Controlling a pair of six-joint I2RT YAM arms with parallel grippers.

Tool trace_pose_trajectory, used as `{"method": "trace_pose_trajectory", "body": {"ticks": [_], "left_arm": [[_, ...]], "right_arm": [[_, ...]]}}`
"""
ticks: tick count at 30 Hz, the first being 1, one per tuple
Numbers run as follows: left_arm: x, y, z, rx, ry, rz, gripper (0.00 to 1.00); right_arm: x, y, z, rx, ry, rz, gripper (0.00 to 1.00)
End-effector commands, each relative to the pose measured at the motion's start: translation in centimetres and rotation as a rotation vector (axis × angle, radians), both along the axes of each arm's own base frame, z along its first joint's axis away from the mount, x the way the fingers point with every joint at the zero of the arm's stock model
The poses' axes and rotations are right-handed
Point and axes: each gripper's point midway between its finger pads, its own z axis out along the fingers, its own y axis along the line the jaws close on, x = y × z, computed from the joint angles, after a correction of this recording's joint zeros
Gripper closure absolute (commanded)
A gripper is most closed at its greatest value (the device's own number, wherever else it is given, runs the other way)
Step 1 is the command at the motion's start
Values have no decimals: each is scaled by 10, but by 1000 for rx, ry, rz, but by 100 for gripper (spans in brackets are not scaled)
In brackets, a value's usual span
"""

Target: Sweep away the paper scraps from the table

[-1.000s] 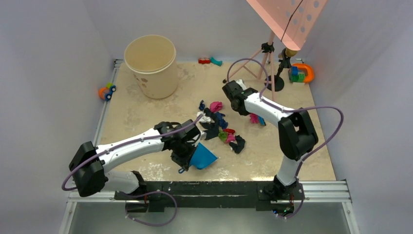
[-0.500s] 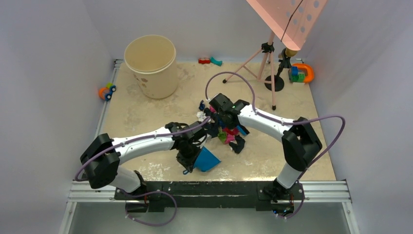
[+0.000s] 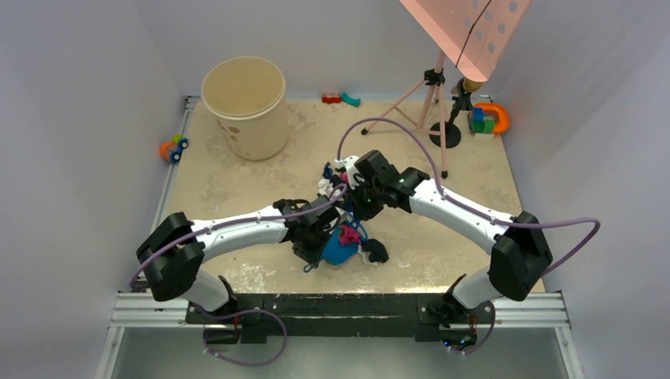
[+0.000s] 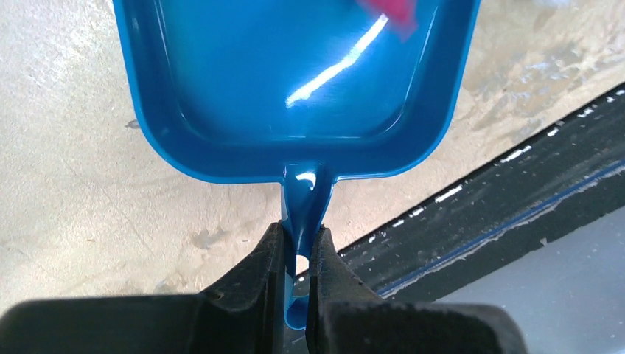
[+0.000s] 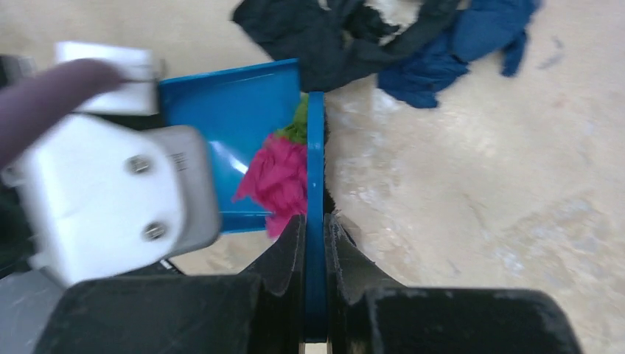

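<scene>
My left gripper [image 3: 316, 245] is shut on the handle of the blue dustpan [image 3: 341, 253], which lies on the beige table [image 3: 237, 181]. In the left wrist view the gripper [image 4: 298, 243] clamps the handle below the pan [image 4: 295, 81], and a pink scrap [image 4: 394, 11] shows at the pan's far edge. My right gripper [image 3: 365, 207] is shut on the blue hand brush [image 5: 315, 184]; the right wrist view shows the gripper [image 5: 315, 225] just behind the pan. Pink [image 5: 276, 181] and green [image 5: 297, 122] scraps sit at the pan's mouth. Black [image 5: 324, 37] and navy [image 5: 457, 51] scraps lie beyond. A black scrap [image 3: 378, 251] lies right of the pan.
A beige bucket [image 3: 245, 95] stands at the back left. A pink tripod stand [image 3: 434, 87] is at the back right, with toys [image 3: 488, 118] beside it. A toy car [image 3: 174, 148] sits at the left rail. Small blocks [image 3: 340, 99] lie by the back wall.
My right arm has swept the brush from the back right toward the dustpan, dragging scraps with it. My left arm has shifted the dustpan right to meet them.
</scene>
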Motion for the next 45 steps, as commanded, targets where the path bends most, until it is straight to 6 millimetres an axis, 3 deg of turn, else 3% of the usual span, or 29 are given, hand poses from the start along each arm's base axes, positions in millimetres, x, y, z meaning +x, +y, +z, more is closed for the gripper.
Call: {"method": "trace_pose_trajectory", "body": {"ticks": [1,4,7,10,18,24,28,33,37,39,42,45], "left_arm": [[11,-6,-13,-7,-52,7,100],[12,-6,-16,-6,-55,12,100],[10,-2,-15,1,-55,22,100],[10,-1,-15,-12,-67,24,100],[10,1,-18,2,-68,26,100],[9,14,-8,36,-83,69,100],[8,21,0,54,-91,100,100],[9,22,21,-18,-136,121,100],[13,26,40,-58,-195,142,100],[15,29,45,-66,-223,156,100],[19,33,52,-72,-253,180,100],[20,34,65,-96,-273,204,100]], "right_arm": [[-29,27,19,168,86,113,100],[-16,9,37,127,5,12,100],[9,-39,49,-45,-118,-212,100],[15,-74,54,-152,-170,-339,100],[2,-123,32,-367,-122,-641,100],[-22,-139,16,-478,-55,-740,100],[-33,-127,21,-395,-51,-694,100],[-51,-79,66,-15,-25,-460,100],[-85,-37,91,225,64,-170,100],[-91,-35,89,229,88,-136,100],[-81,-44,82,187,52,-199,100],[-74,-47,90,203,12,-245,100]]}}
